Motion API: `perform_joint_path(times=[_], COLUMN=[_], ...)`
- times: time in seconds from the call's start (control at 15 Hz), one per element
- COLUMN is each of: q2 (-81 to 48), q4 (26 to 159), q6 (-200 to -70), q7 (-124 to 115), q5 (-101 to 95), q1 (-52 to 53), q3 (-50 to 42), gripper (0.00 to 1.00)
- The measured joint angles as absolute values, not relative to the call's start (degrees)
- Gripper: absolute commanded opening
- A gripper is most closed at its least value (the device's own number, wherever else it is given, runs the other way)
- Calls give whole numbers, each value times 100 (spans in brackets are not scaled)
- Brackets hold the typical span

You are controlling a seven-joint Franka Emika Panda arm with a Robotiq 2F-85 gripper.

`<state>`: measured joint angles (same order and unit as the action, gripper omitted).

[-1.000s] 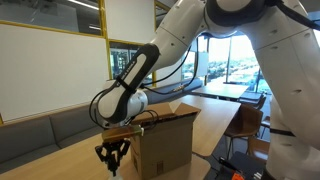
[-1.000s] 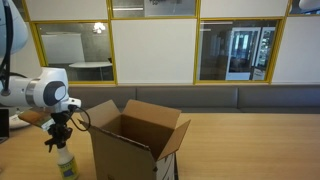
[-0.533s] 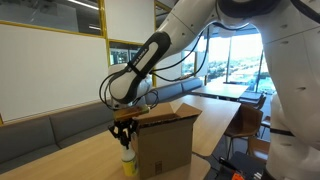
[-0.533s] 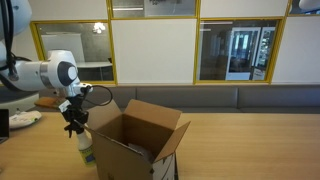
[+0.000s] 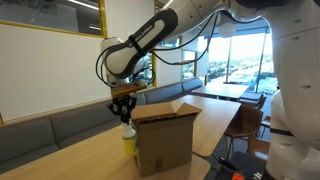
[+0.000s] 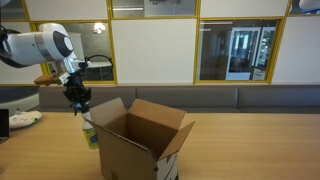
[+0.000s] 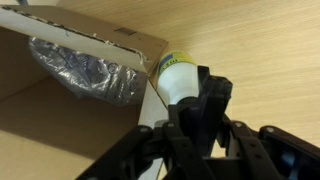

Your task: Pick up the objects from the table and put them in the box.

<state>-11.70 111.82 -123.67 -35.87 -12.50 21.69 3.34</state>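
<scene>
Pincer (image 5: 125, 117) clamped from above on the white-capped neck of a yellow-green bottle (image 5: 128, 143), which hangs upright just beside the box (image 5: 165, 140), outside its near wall and mostly below the rim. In the exterior view from the opposite side, the pincer (image 6: 80, 108) and bottle (image 6: 88, 131) stand to the left of the box's (image 6: 140, 150) raised flap. Wrist view: bottle cap (image 7: 172, 76) between the dark fingers of the pincer (image 7: 195, 100), box wall (image 7: 50, 125) at left, crumpled silvery foil (image 7: 85, 68) already inside. Likely hazards: a sideways transfer at this height would drive the bottle into the wall or flap and shove or tip the carton; a grasp on the neck alone may let the body swing or slip; a release from high up could bounce it off the foil. Unclear: whether the bottle's base clears the desk (image 5: 70, 160); the label is illegible; the box floor is unseen; a pale item (image 6: 22, 118) is cut off at the frame edge.
</scene>
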Motion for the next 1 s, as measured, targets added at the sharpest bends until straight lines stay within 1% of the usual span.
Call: perform_joint_path(times=[0.47,1.0], q2=[-608,-22], q4=[10527,9827], q6=[-11131,-10065], q7=[-3637,-3533], q5=[-1580,-1946], q1=[1801,1044], q3=[355,329], gripper=[18,18])
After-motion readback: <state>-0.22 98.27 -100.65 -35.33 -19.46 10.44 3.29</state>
